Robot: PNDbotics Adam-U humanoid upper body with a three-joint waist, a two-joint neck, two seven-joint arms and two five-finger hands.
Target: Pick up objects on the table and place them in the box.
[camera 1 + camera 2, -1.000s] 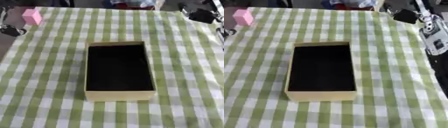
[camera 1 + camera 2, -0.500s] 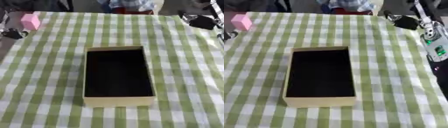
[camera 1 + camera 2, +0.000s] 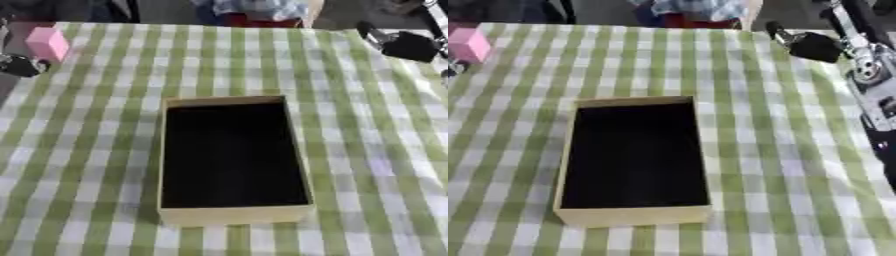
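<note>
Green-and-white checked cloth [image 3: 367, 165]: box [image 3: 234, 216] centred, interior dark, nothing seen inside. Pink block [image 3: 47, 44] kept at far left corner, unmoved. Right hand [image 3: 811, 46] held at far right, left hand [image 3: 17, 65] beside block; neither hand's state can be told. Nothing placed yet.

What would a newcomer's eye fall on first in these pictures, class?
First comes the open box in the middle of the green checked cloth, its inside dark and apparently empty. Next is the small pink block at the far left corner. The black right hand shows over the far right corner, and a bit of the left hand shows at the left edge below the block.
</note>
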